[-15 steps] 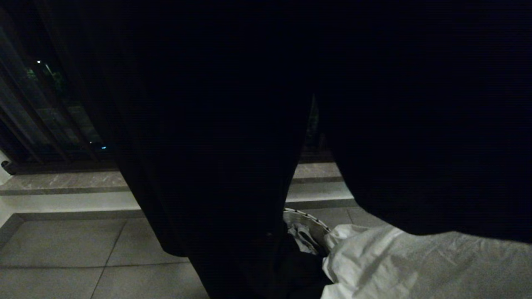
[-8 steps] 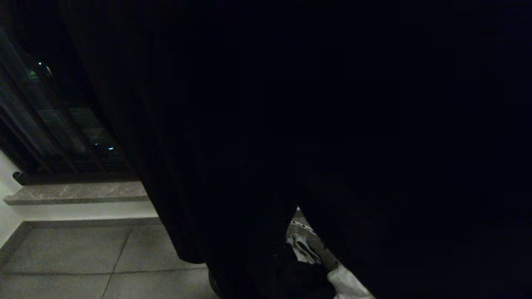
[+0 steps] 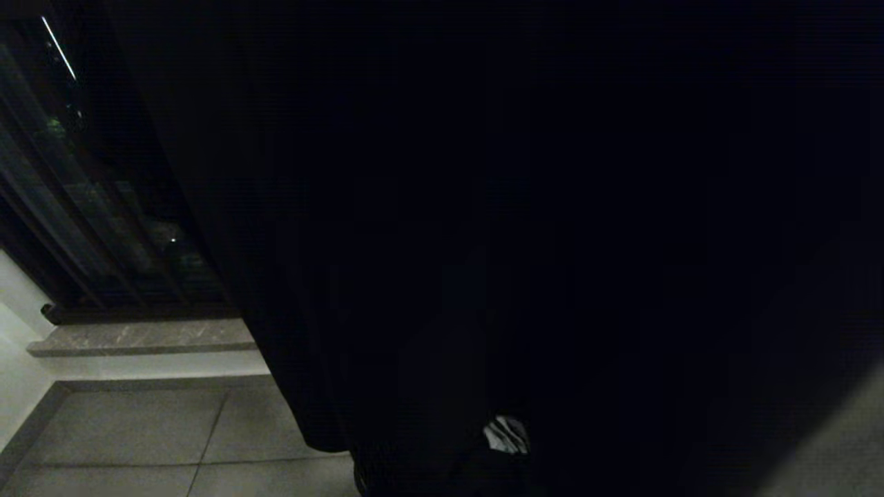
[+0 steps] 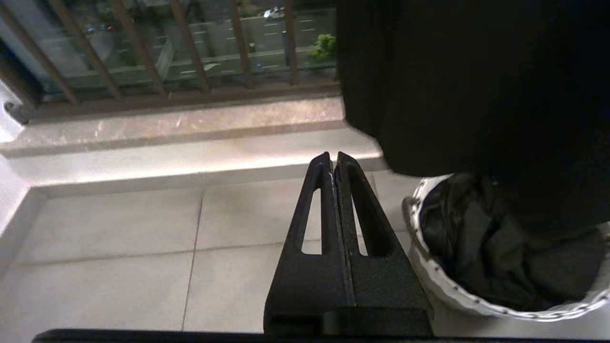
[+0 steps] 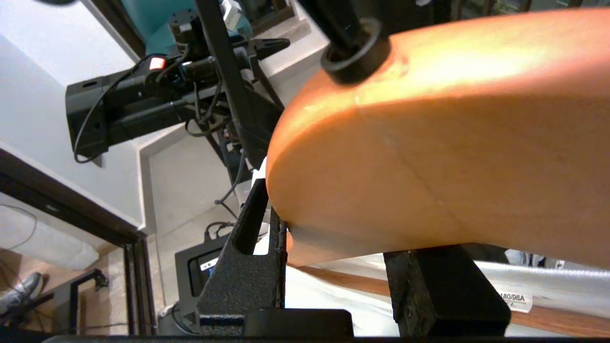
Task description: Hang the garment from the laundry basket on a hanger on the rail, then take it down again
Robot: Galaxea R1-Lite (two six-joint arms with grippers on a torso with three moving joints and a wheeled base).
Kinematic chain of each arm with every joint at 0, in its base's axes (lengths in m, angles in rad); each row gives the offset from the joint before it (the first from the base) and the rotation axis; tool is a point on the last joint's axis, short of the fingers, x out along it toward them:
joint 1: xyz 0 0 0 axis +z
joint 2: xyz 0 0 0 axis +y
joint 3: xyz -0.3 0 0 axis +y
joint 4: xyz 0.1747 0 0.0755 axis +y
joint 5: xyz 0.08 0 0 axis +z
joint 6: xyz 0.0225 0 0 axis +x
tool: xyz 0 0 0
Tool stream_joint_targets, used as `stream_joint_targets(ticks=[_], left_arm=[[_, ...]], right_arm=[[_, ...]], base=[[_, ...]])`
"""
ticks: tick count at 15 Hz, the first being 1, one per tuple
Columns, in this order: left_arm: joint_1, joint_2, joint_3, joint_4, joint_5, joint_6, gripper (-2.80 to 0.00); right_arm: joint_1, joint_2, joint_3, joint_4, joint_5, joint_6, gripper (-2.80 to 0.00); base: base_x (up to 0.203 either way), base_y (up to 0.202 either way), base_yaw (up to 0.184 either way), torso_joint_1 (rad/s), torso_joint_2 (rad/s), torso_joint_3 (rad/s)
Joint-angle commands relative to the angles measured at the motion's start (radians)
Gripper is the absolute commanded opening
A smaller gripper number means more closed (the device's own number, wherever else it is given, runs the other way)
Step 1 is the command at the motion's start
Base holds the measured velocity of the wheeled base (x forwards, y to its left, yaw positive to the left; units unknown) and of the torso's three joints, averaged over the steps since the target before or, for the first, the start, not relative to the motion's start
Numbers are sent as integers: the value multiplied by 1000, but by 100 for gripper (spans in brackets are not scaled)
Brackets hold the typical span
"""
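A black hanging cloth [image 3: 483, 207] fills most of the head view. Below its hem sits the laundry basket [image 4: 438, 281], dark clothing inside. Beside the basket, the left gripper [image 4: 333, 164] is clenched empty. The right gripper [image 5: 333, 238] grasps a wooden hanger [image 5: 452, 143].

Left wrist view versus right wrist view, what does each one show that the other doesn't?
Only the left wrist view shows the shut left gripper above the tiled floor, the laundry basket holding dark cloth, and the brown window bars. Only the right wrist view shows the right gripper with its fingers closed on an orange wooden hanger, white fabric beneath. I cannot make out anything both share.
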Motion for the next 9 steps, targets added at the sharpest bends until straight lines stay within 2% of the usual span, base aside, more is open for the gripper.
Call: stream_joint_targets(ticks=[1,9], left_arm=[[0,-1,2,0,0,0,-280],[0,-1,3,0,0,0,-280]], right_arm=[[0,-1,1,5,4,-1,-280],[0,10,1,-19,4,-15,-280]], base=[[0,0,0,118,-479,-354],[0,0,0,160,-507,-349]])
